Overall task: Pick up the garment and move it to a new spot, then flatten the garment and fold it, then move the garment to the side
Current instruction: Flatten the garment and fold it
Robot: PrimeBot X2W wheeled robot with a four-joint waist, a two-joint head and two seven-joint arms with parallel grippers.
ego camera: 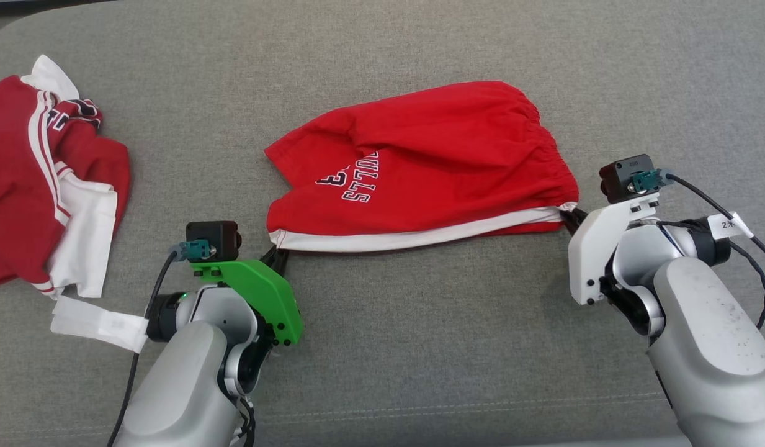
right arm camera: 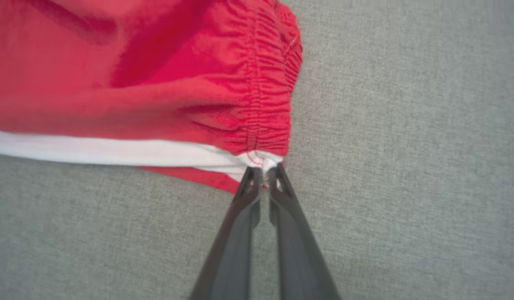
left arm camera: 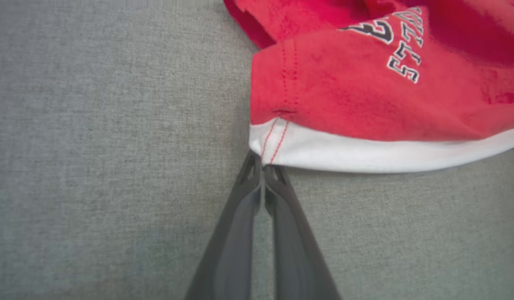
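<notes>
The left end effector (ego camera: 278, 253) and right end effector (ego camera: 571, 216) are clamping the red shorts (ego camera: 419, 167) by shallow corner bites, probably risking slip under lift.

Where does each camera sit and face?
Head view: from the head, down at the red shorts on grey upholstery; forearms, left gripper, right gripper.
Left wrist view: from that wrist, along shut fingers at the hem corner.
Right wrist view: from that wrist, along shut fingers at the waistband corner.
Both wrist views share the white stripe.
</notes>
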